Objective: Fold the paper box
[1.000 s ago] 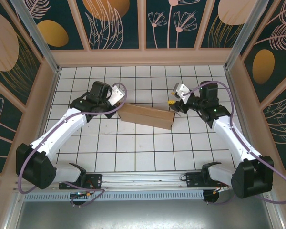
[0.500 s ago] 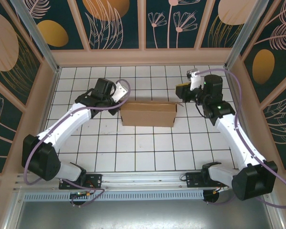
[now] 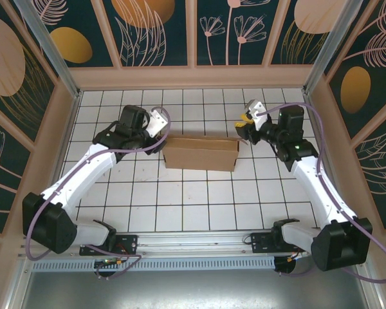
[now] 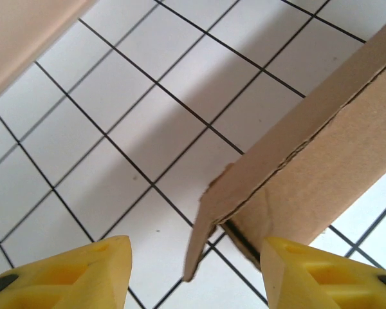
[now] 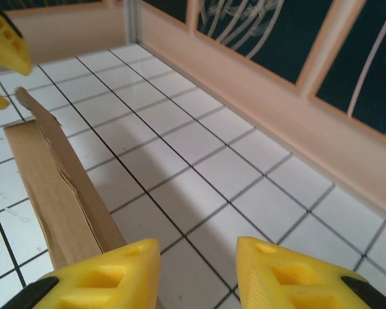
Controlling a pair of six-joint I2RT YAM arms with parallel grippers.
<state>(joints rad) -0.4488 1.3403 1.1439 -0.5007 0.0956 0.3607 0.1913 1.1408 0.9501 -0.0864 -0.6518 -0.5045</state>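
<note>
The paper box point(image 3: 201, 153) is a shallow brown cardboard box lying square on the white tiled floor. My left gripper point(image 3: 161, 136) hovers at its left end. In the left wrist view that gripper point(image 4: 193, 277) is open, and a loose end flap point(image 4: 202, 241) of the box point(image 4: 321, 167) stands in the gap without touching either finger. My right gripper point(image 3: 243, 124) is just beyond the box's far right corner. The right wrist view shows it point(image 5: 196, 273) open over bare tile, with the box's end point(image 5: 58, 187) to the left of its fingers.
The tiled floor point(image 3: 193, 199) is ringed by low wooden walls point(image 3: 193, 77), with the back wall close behind both grippers. The left gripper's yellow fingertips point(image 5: 3, 38) show past the box in the right wrist view. Open tiles lie in front of the box.
The box has turned from tilted to square with the back wall. My right gripper rose off its right end and drew back. My left gripper shifted slightly at the left end.
</note>
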